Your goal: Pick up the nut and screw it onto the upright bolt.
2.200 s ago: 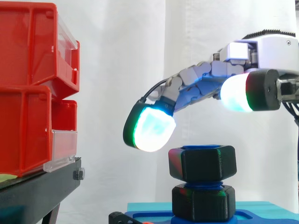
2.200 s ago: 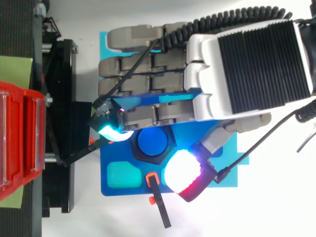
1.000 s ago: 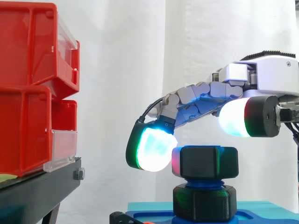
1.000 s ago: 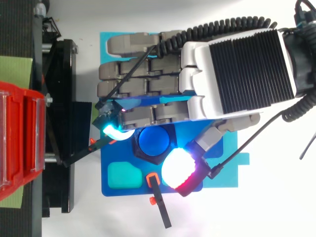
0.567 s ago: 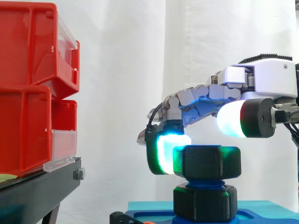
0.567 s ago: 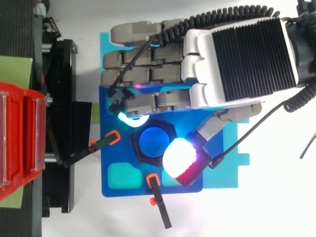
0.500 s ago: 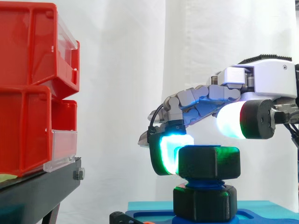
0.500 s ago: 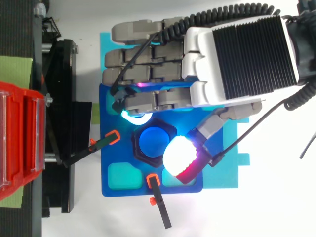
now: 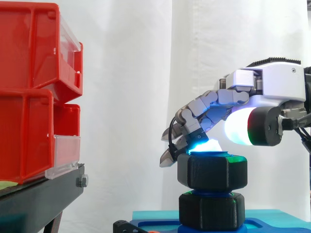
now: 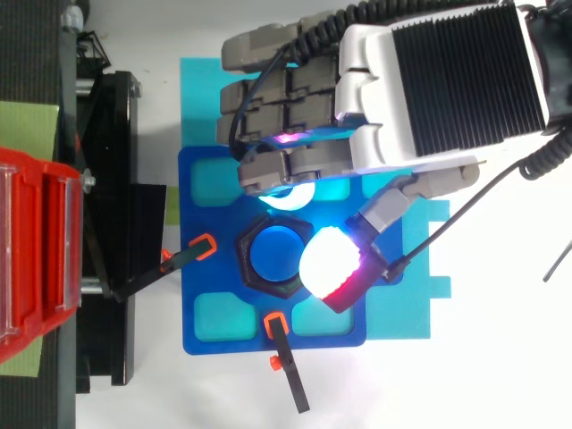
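Left of the work, red plastic bins (image 9: 29,92) sit on a black stand (image 9: 41,196), well apart from it. At centre, the black hexagonal nut (image 9: 212,171) sits level on the upright blue bolt (image 10: 277,253), just above a black hexagonal collar (image 9: 212,209). From the right, the hand (image 9: 265,90) is curled over the nut. One glowing finger pad (image 9: 201,143) presses its top far edge, and the thumb pad (image 10: 328,262) hovers above its right rim. For a clean turn, both pads should grip opposite flats lower down, keeping the nut square to the thread.

Black hexagonal nut (image 9: 212,172) sits level atop the upright blue bolt (image 10: 276,256).
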Tool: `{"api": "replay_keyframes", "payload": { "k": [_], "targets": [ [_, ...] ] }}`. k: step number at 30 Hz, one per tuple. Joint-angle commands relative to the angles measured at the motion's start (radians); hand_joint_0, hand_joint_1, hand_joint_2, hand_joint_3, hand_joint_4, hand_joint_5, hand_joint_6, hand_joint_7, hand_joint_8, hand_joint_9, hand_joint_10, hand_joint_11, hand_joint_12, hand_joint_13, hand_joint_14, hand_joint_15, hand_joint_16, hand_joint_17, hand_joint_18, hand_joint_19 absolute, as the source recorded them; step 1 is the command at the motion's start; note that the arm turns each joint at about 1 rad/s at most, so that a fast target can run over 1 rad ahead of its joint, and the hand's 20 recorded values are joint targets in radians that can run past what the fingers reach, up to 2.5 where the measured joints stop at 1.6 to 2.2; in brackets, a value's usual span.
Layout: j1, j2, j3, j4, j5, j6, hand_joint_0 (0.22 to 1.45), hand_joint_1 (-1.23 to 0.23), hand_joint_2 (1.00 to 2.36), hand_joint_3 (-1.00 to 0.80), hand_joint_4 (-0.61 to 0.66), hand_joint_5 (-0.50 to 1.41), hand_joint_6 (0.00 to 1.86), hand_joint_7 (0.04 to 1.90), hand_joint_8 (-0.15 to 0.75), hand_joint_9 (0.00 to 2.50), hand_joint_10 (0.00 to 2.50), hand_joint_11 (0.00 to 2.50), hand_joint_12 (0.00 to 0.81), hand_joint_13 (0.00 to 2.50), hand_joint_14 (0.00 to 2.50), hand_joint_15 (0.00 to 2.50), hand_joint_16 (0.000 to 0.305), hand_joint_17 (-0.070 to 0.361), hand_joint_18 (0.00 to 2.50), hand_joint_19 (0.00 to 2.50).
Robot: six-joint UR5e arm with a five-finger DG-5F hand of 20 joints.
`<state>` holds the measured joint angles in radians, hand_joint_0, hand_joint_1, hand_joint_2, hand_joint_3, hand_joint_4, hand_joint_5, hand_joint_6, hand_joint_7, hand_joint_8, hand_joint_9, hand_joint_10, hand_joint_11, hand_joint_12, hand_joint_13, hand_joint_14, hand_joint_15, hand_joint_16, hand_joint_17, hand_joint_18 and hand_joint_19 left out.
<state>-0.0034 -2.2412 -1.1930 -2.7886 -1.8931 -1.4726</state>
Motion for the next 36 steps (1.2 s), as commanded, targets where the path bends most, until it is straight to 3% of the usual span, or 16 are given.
{"api": "replay_keyframes", "payload": {
  "k": [1, 7, 14, 18, 29, 36],
  "targets": [
    [-0.004, 0.000, 0.012, -0.003, -0.001, 0.000, 0.53, -0.25, 1.00, -0.50, 0.11, 0.02, 0.58, 1.52, 0.206, 0.81, 0.00, 0.00, 0.184, 0.74, 0.00, 0.00, 0.020, 0.046, 0.49, 0.17],
    [-0.007, 0.000, 0.038, -0.014, -0.017, 0.000, 0.52, -0.24, 1.00, -0.50, 0.17, 0.01, 0.50, 1.57, 0.203, 0.81, 0.00, 0.00, 0.186, 0.74, 0.00, 0.00, 0.022, 0.049, 0.48, 0.17],
    [-0.009, 0.000, 0.069, -0.029, -0.024, 0.000, 0.52, -0.24, 1.00, -0.50, 0.23, -0.06, 0.50, 1.05, 0.195, 0.79, 0.00, 0.00, 0.194, 0.70, 0.00, 0.00, 0.024, 0.053, 0.43, 0.16],
    [-0.009, 0.000, 0.070, -0.025, -0.024, -0.003, 0.51, -0.24, 1.00, -0.50, 0.16, -0.10, 0.50, 0.80, 0.179, 0.71, 0.00, 0.00, 0.200, 0.66, 0.00, 0.00, 0.025, 0.057, 0.38, 0.12],
    [0.023, -0.002, 0.067, -0.028, 0.005, -0.002, 0.50, -0.23, 1.00, -0.50, 0.14, -0.12, 0.50, 0.65, 0.168, 0.63, 0.00, 0.00, 0.211, 0.57, 0.00, 0.00, 0.027, 0.060, 0.27, 0.05],
    [0.045, 0.000, 0.035, -0.028, 0.028, 0.000, 0.50, -0.23, 1.00, -0.50, 0.14, -0.12, 0.50, 0.64, 0.166, 0.61, 0.00, 0.00, 0.213, 0.57, 0.00, 0.00, 0.027, 0.061, 0.26, 0.05]
  ]
}}
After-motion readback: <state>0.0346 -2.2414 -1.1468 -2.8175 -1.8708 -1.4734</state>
